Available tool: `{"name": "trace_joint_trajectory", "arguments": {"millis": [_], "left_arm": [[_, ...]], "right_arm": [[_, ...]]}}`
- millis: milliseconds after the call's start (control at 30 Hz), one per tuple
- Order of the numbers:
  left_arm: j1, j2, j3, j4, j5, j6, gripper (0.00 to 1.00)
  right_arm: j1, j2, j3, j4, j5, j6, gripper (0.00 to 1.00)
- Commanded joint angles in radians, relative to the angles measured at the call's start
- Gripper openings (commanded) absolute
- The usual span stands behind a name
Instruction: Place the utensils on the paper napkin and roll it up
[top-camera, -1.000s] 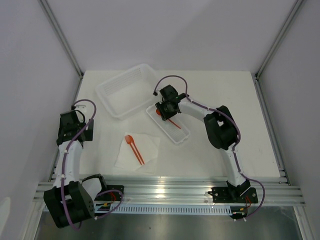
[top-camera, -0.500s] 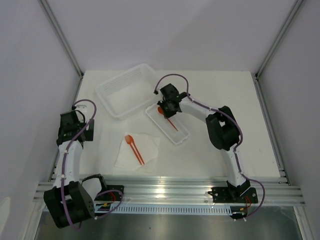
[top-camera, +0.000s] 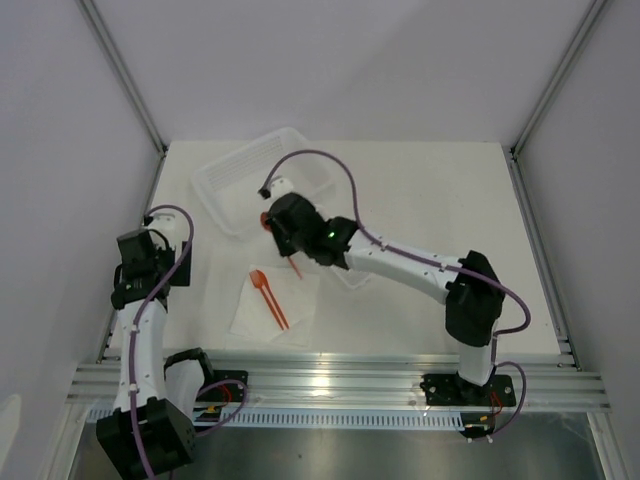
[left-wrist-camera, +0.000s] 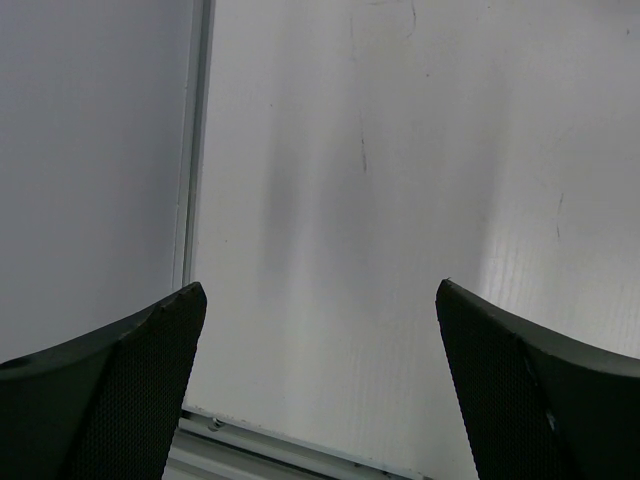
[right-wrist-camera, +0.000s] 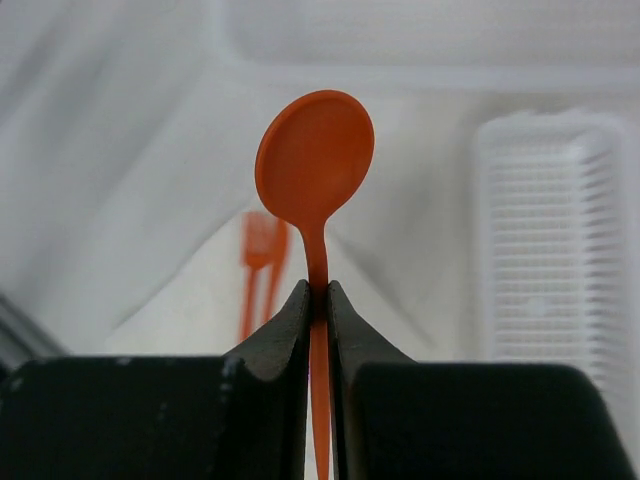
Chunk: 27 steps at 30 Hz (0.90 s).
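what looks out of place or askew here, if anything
Nothing spilled or damaged. The paper napkin lies skewed to the table edge with two orange utensils on it, and the right gripper pinches a spoon by its handle. Neither looks wrong.

white table (top-camera: 450, 190): paper napkin (top-camera: 252, 318), ribbed tray (right-wrist-camera: 545, 250), translucent basket (top-camera: 222, 182).
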Motion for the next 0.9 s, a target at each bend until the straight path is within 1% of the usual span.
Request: {"name": "trace_joint_trajectory", "arguments": {"millis": [0, 133, 267, 467, 667, 867], "left_arm": [[0.005, -0.031, -0.017, -0.025, 0.048, -0.017, 1.00], [0.007, -0.065, -0.017, -0.065, 0.050, -0.003, 0.99], [0.005, -0.115, -0.049, -0.067, 0.036, 0.022, 0.99], [0.005, -0.103, -0.014, -0.102, 0.039, 0.017, 1.00], [0.005, -0.111, 0.012, -0.130, 0.051, 0.034, 0.99], [0.005, -0.092, 0.046, -0.130, 0.047, 0.063, 1.00]], "right_arm": [[0.079, 0.125, -0.031, 0.037, 0.100, 0.216, 0.00], [0.104, 0.217, 0.020, 0.023, 0.094, 0.271, 0.00], [0.124, 0.265, 0.026, 0.009, 0.106, 0.296, 0.00], [0.124, 0.273, 0.001, 0.031, 0.140, 0.322, 0.00], [0.125, 0.322, 0.050, -0.014, 0.110, 0.357, 0.00], [0.136, 0.305, 0.003, 0.000, 0.128, 0.413, 0.00]]}}
